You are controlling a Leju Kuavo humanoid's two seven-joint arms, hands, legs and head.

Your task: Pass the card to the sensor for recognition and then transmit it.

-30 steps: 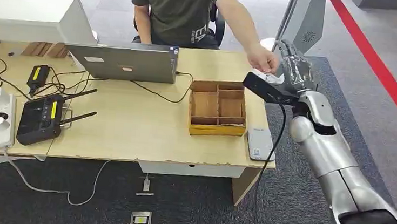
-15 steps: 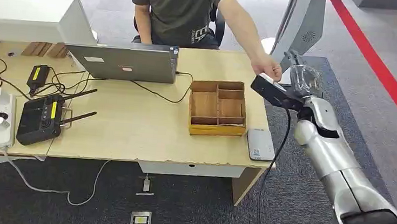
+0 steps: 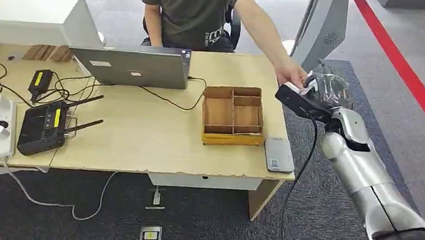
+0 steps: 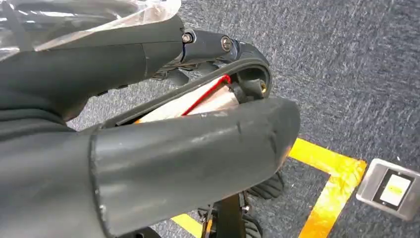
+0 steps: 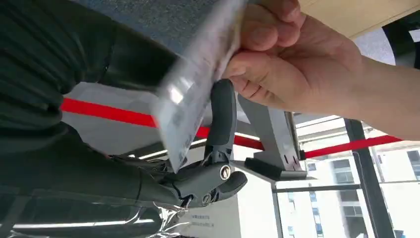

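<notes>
My right hand (image 3: 329,88) is raised just beyond the table's far right corner. A person's hand (image 3: 291,73) reaches across the table to it. In the right wrist view that person's hand (image 5: 292,64) pinches one end of a pale, blurred card (image 5: 198,84). The rest of the card lies between my thumb and a dark finger (image 5: 221,114) of my right hand (image 5: 99,163). The grey flat sensor (image 3: 278,155) lies on the table's near right corner, well below the hand. My left hand (image 4: 148,148) hangs over the carpet, fingers curled toward the thumb.
A partitioned cardboard box (image 3: 233,115) stands left of the sensor. A laptop (image 3: 131,65), a black router (image 3: 44,127) and cables fill the table's left. A grey pillar (image 3: 323,25) rises behind my right hand. Yellow tape (image 4: 327,188) and a small grey plate (image 4: 391,188) lie on the floor.
My right hand has drifted right and toward me, away from the table corner. The person's hand has followed it, staying at the card.
</notes>
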